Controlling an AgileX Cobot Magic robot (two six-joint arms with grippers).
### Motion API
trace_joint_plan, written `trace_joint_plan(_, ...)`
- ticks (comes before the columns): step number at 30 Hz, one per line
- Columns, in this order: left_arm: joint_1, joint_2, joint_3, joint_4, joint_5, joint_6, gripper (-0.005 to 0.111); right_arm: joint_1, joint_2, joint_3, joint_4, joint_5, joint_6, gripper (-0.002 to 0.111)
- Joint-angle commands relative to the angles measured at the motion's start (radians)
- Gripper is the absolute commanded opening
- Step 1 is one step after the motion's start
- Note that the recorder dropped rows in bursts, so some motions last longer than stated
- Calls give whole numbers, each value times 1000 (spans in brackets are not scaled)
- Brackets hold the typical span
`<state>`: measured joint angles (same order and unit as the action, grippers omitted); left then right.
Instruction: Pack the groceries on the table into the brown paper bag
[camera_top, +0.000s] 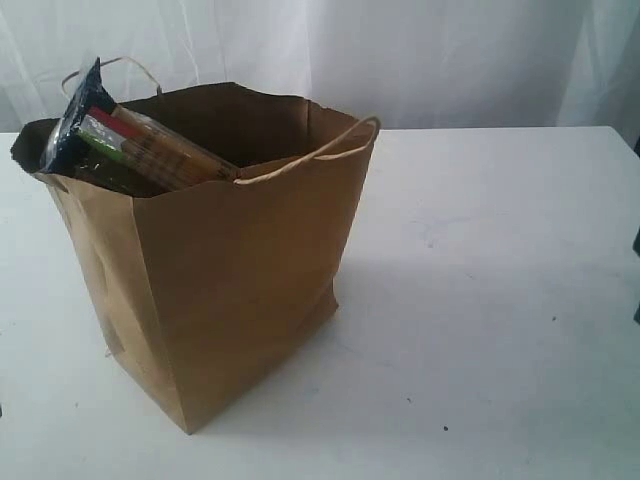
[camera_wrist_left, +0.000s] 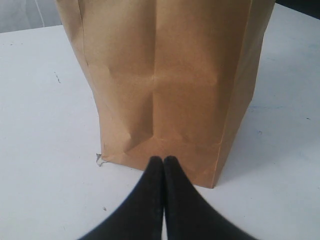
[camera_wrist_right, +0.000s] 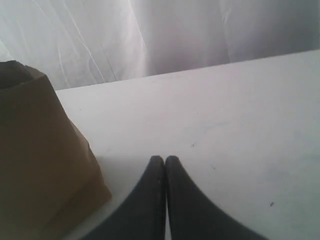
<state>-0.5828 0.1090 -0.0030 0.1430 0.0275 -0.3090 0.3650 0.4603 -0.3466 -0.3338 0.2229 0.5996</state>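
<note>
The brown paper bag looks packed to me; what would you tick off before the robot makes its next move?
1. The brown paper bag stands upright on the table: ok.
2. The spaghetti packet is fully inside: not ok, it sticks out above the rim.
3. The left gripper is shut and empty: ok.
4. The right gripper is shut and empty: ok.
5. The left gripper is clear of the bag: cannot tell, its tips sit close to the base.
6. The other groceries are inside: cannot tell, the bag's interior is hidden.

You face one obstacle: brown paper bag (camera_top: 240, 290), upright on table (camera_top: 500, 300). Mouth's left corner blocked by spaghetti packet (camera_top: 160, 150); right of bag passable.
</note>
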Motion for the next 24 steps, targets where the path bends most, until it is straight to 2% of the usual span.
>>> trace_joint_plan(1,2,-5,3,-1,-4,-5,0,-8,-33,58,72,4,3,0)
trace_joint_plan(8,2,-5,3,-1,-4,-5,0,-8,-27,69,166,17,3,0)
trace_joint_plan(24,2,-5,3,-1,-4,-5,0,-8,-29,69,160,17,3,0)
